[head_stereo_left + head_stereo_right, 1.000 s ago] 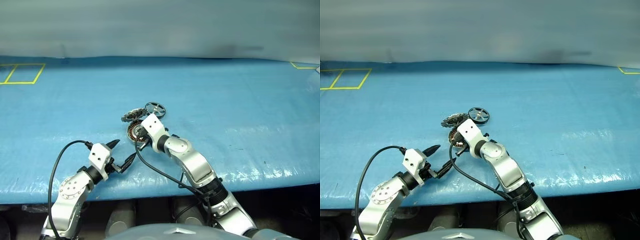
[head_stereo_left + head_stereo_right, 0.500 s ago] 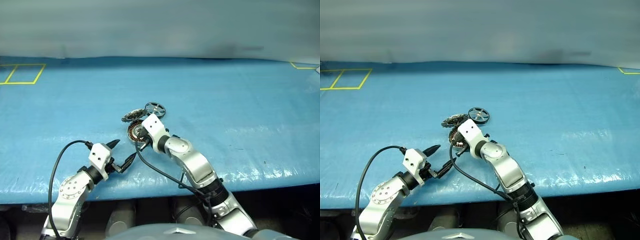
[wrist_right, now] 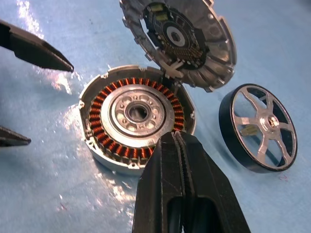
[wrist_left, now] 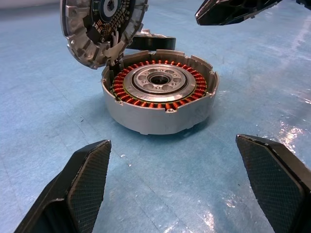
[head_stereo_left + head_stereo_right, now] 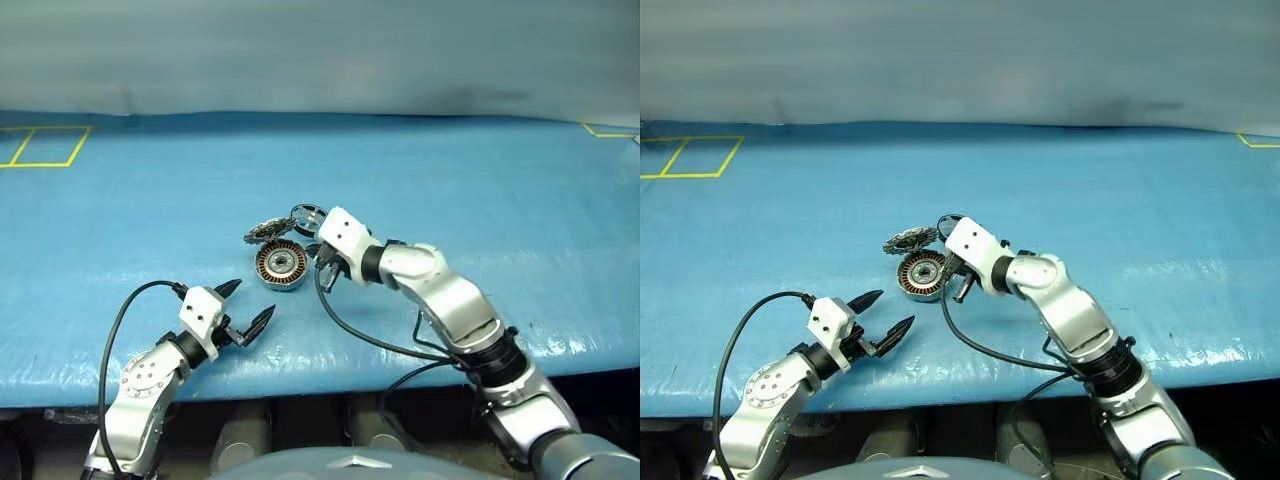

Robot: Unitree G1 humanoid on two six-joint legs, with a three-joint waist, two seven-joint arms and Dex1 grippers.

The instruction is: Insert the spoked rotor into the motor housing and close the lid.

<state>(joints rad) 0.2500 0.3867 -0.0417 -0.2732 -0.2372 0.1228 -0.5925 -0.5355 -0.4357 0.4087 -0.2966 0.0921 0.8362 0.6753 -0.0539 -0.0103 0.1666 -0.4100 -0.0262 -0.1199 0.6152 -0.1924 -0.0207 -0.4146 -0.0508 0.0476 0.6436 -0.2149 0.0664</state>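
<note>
Step in hand, as I judge it: lid's up, rotor not yet in. The round silver motor housing w/ copper windings round a silver hub (image 3: 136, 114) sits open on the blue table cover (image 5: 480, 190). Its dull grey ribbed lid (image 3: 180, 39) stands tilted up at the housing's far edge, touching it. The dark-rimmed rotor w/ silvery spokes (image 3: 260, 128) lies flat just beside the housing, apart from it.

My right gripper (image 3: 177, 145) is clenched, nothing in it, tip over the housing's near rim. My left gripper (image 5: 243, 307) is spread wide, empty, near the table edge.

Next, I reckon: open right fingers, take the rotor by its rim, set it centred on the hub, then tip the lid down.

No readable writing or brand on any part.
</note>
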